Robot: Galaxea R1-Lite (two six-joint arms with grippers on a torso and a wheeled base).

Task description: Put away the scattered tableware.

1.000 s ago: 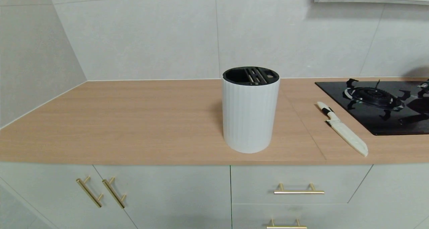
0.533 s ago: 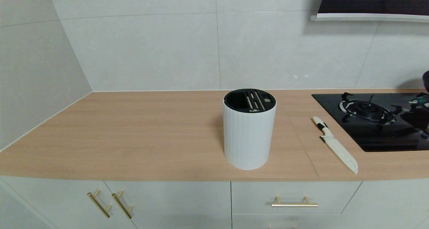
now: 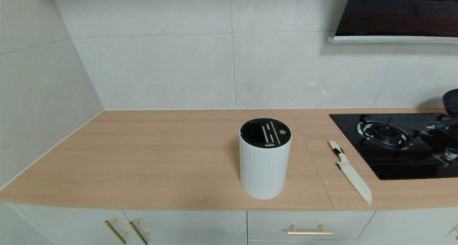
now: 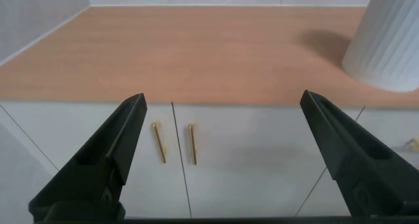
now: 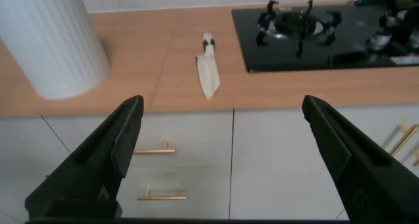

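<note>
Knife x1; holder x1; both on counter

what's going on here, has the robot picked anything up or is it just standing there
Nothing is held. A white-handled kitchen knife lies flat on the wooden counter, between the white ribbed knife holder and the gas hob. The left gripper and right gripper are both open and empty, in front of the cabinet doors, short of the counter.
</note>
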